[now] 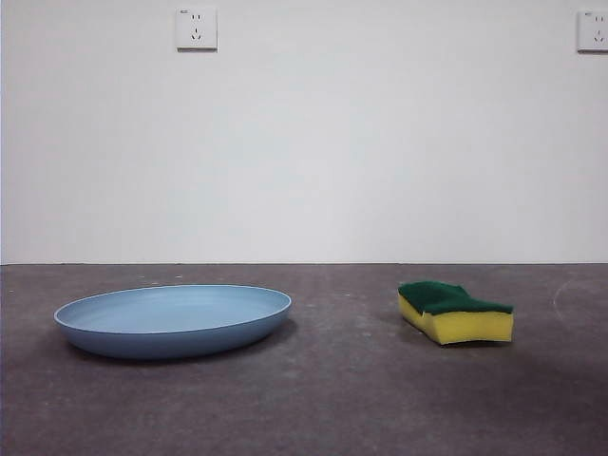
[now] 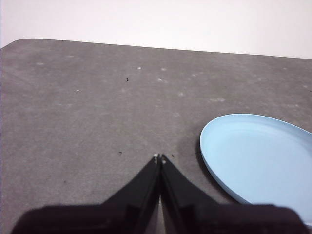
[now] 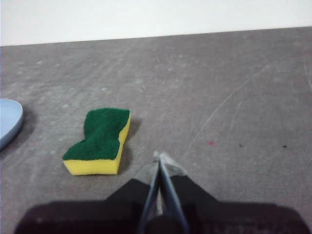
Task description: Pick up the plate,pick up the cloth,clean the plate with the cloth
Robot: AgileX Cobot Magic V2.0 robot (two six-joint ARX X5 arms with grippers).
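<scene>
The light-blue plate [image 1: 173, 319] lies flat on the grey table at the left of the front view. The cloth [image 1: 454, 312], a yellow sponge with a green scouring top, rests to its right. In the left wrist view my left gripper [image 2: 159, 157] is shut and holds nothing, above the table beside the plate [image 2: 258, 158]. In the right wrist view my right gripper [image 3: 158, 157] is shut and holds nothing, a short way from the cloth [image 3: 101, 140]. An edge of the plate [image 3: 9, 122] shows there too. Neither arm appears in the front view.
The grey table [image 1: 342, 399] ends at a white wall behind it. Two wall sockets [image 1: 196, 28] sit high on that wall. The table's rounded corner [image 2: 19, 44] shows in the left wrist view.
</scene>
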